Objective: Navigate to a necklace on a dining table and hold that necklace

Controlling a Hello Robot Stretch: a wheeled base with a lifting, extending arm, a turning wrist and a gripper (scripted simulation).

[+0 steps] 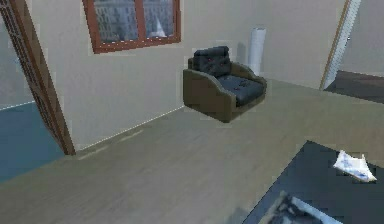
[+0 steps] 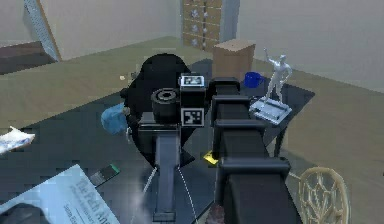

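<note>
A dark dining table (image 2: 60, 150) spreads across the arm side view, and its corner (image 1: 320, 185) shows at the forward view's lower right. The arm's dark bar (image 2: 245, 170) rises over the table to two white marked squares (image 2: 192, 98). Left of them is my gripper (image 2: 166, 175), a dark body with thin fingers above the tabletop. I cannot tell whether it holds anything. A black rounded thing (image 2: 160, 72) and a blue blob (image 2: 112, 120) lie behind it. A tiny pale speck (image 2: 125, 78) sits near the table's far edge, too small to name.
On the table are a silver statue (image 2: 274, 75), a blue mug (image 2: 253, 78), a cardboard box (image 2: 233, 58), a book (image 2: 65, 195) and a crumpled white cloth (image 2: 12, 140) (image 1: 352, 165). A wicker chair (image 2: 322, 190) stands at lower right. Ahead are bare floor (image 1: 170, 160) and a dark armchair (image 1: 225, 82).
</note>
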